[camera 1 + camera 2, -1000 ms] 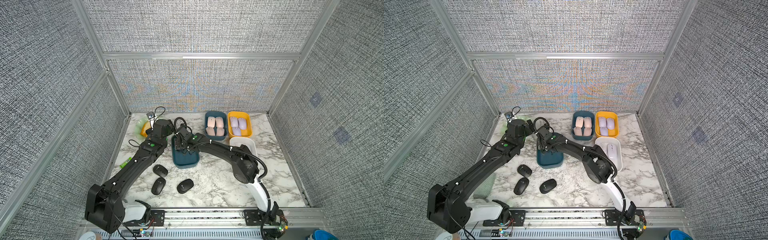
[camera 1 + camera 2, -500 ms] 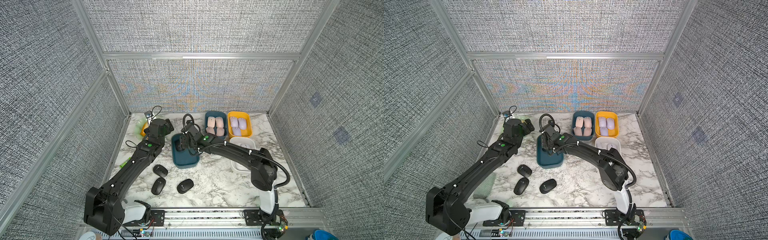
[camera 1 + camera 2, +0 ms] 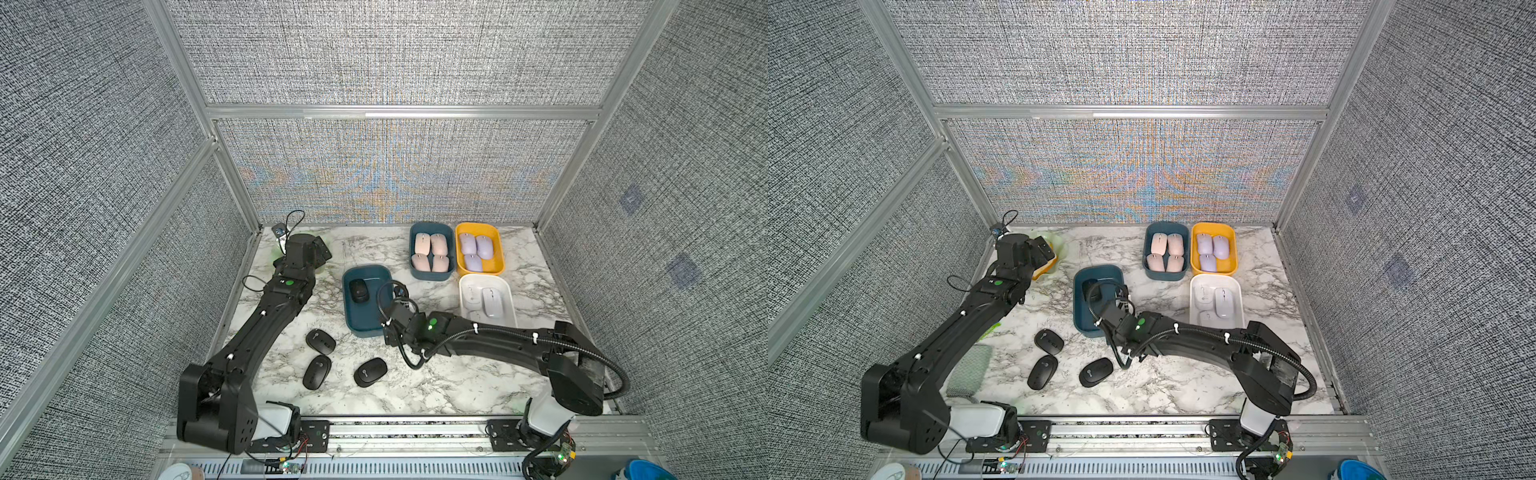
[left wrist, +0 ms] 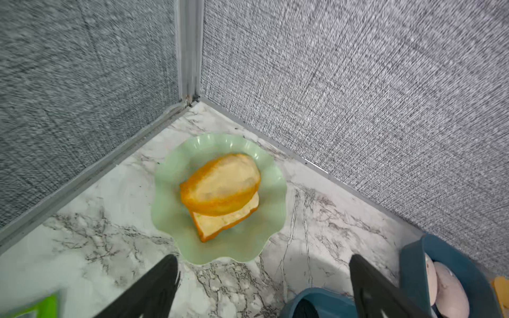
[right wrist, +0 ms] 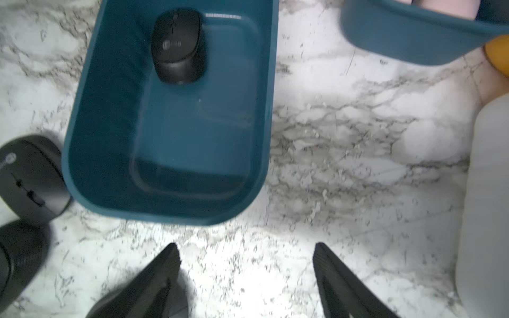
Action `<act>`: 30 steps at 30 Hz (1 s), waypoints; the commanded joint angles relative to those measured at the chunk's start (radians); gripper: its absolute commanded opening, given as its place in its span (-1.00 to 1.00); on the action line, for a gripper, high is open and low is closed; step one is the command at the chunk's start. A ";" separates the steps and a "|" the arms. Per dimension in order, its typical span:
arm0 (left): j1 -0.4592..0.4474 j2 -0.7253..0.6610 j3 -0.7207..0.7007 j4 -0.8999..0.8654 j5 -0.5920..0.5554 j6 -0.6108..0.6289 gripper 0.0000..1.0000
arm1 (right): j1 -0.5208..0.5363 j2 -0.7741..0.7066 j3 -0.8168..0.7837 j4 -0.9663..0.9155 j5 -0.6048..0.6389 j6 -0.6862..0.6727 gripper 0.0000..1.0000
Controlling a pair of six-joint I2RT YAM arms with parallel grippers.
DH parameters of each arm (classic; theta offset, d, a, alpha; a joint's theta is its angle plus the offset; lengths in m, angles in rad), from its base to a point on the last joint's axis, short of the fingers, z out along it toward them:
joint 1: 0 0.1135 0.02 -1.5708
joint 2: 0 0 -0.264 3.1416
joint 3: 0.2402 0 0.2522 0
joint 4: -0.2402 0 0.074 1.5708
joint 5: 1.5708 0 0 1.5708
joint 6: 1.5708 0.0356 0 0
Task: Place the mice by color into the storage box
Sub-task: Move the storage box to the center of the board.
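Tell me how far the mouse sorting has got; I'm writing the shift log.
Done: pink mice in the far blue bin, lilac mice in the yellow bin, white mice in the white bin, one black mouse in the near blue bin. In hand: nothing; left gripper and right gripper both open, empty. Left: three black mice on the table.

grey woven panels [image 3: 395, 54] in aluminium frames [image 3: 399, 113] enclose a white marble tabletop [image 3: 457, 382]; their corner [image 4: 190, 100] stands just beyond the left pincer [image 4: 263, 258].

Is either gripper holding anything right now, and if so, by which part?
Nothing is held. The left gripper and right gripper both have open jaws with nothing between them.
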 commanded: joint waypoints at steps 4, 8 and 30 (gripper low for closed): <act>-0.001 0.201 0.142 -0.130 0.415 0.014 0.92 | 0.043 0.004 -0.042 -0.011 0.048 0.111 0.66; 0.000 0.285 0.208 -0.191 0.537 0.000 0.90 | 0.042 0.037 -0.039 0.019 0.021 0.054 0.67; 0.060 0.258 0.196 -0.168 0.513 0.003 0.91 | -0.063 0.302 0.207 0.122 -0.050 0.027 0.75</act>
